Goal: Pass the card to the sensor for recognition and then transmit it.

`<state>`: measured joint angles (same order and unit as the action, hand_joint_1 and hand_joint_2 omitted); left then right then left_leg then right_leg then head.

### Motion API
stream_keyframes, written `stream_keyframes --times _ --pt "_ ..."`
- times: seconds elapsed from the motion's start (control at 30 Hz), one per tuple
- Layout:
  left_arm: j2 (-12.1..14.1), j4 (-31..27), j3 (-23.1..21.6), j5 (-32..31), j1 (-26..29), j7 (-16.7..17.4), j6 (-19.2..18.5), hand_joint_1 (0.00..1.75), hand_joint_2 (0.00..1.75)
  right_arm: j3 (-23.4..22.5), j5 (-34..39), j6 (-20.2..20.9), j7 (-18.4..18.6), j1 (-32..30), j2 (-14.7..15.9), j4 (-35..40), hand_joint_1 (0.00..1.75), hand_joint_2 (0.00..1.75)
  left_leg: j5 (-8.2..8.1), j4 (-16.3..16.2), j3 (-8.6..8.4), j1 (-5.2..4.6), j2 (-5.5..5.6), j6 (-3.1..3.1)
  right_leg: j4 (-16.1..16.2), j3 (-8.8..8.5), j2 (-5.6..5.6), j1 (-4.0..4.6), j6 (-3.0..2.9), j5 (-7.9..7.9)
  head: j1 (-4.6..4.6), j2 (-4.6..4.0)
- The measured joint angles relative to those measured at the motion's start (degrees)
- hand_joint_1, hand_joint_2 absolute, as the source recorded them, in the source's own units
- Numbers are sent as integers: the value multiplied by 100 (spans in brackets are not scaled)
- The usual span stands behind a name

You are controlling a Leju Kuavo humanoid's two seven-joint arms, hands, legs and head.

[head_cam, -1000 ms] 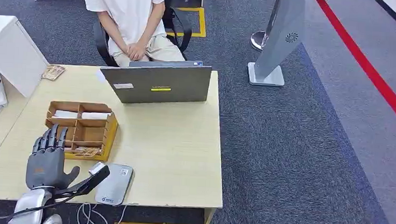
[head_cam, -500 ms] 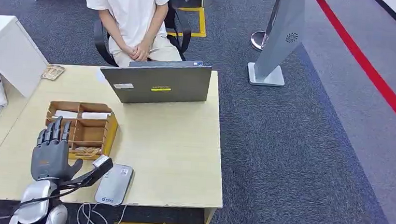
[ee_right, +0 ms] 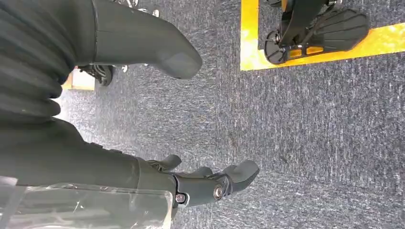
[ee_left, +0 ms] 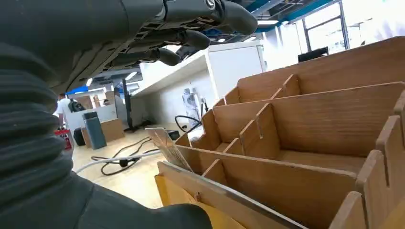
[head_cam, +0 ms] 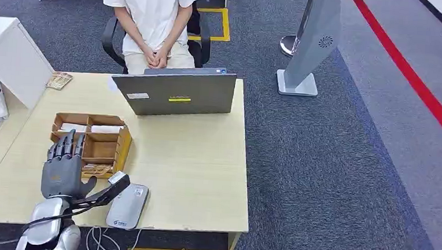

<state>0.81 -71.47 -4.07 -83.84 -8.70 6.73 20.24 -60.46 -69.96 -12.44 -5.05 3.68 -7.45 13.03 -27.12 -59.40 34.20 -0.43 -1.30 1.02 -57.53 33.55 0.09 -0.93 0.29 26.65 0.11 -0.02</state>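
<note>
Wooden organiser [head_cam: 93,145] just ahead of left robot hand [head_cam: 62,167], fingers spread, grasping nothing; card [ee_left: 168,148] leaning upright in near compartment, right at fingertips. Best pinched by its free upper edge, lifted straight up clear of dividers, then carried to sensor [head_cam: 127,205] beside thumb. Right robot hand [ee_right: 210,183] released, hanging over carpet.

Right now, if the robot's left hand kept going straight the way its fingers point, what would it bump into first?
Probably the wooden organizer box. The left hand is open, fingers pointing across the table at the box's near compartments. How high the hand is above it is unclear.
</note>
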Motion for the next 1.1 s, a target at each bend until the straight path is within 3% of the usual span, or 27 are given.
stream_keyframes --times 0.73,0.77,1.1 --pt "-72 238 -2 159 -66 -24 -46 0 175 0 -2 11 -18 1 0 0 0 175 0 0 0 0 0 0 0 0 0 0 0 0 0 0" --pt "-72 249 -2 175 -71 -24 -52 175 175 0 -7 11 -17 1 0 0 0 175 0 0 0 0 0 0 0 0 0 0 0 0 0 0" --pt "-74 398 -2 463 -117 -182 -358 175 175 -2 -24 33 -42 1 0 0 0 175 0 0 0 0 0 0 0 0 0 0 0 0 0 0"
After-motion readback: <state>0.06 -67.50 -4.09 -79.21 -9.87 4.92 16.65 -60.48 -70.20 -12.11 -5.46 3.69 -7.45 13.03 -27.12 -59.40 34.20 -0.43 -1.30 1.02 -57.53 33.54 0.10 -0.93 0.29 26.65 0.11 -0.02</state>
